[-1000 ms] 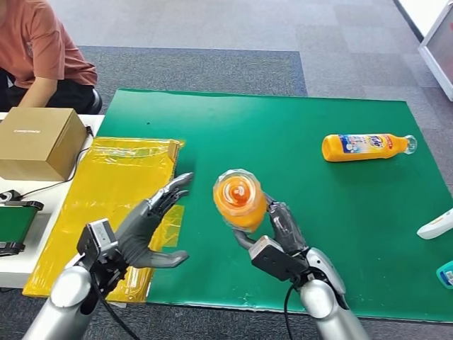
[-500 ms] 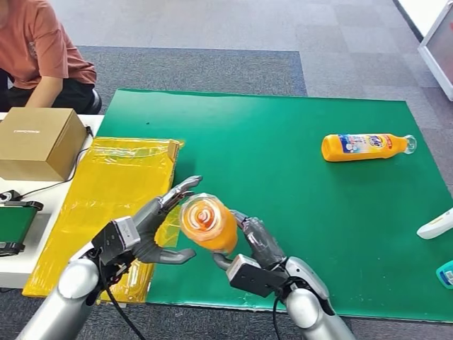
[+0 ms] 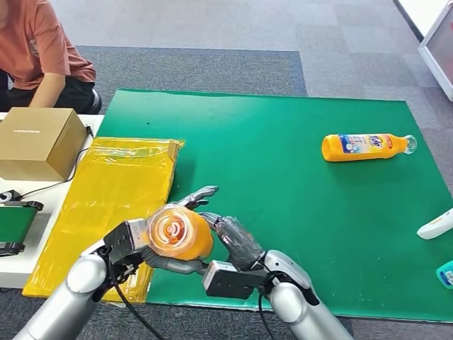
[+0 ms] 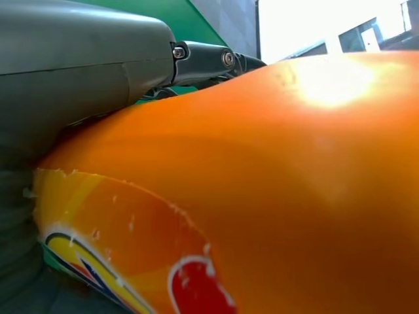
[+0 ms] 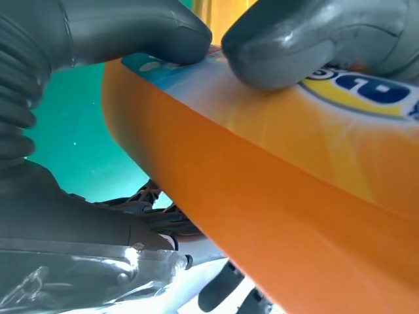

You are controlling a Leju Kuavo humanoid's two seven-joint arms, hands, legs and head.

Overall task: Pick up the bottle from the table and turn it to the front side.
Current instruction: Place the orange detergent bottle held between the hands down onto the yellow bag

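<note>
An orange bottle hangs in the air over the near left edge of the green mat, its capped top turned toward me. My right hand grips its body from the right, thumb on the blue-and-yellow label. My left hand cups the bottle from the left: its fingers lie stretched out behind the bottle and its thumb runs under it. In the left wrist view the orange wall lies against the thumb. A second grey fingertip rests on the label beside my right thumb.
Another orange bottle lies on its side at the mat's far right. A yellow plastic bag covers the mat's left edge, beside a cardboard box. A person sits at far left. A white object lies at the right edge.
My right hand has carried the bottle leftward and nearer, from mid-mat into my left hand. The left hand has shifted right and now touches the bottle.
</note>
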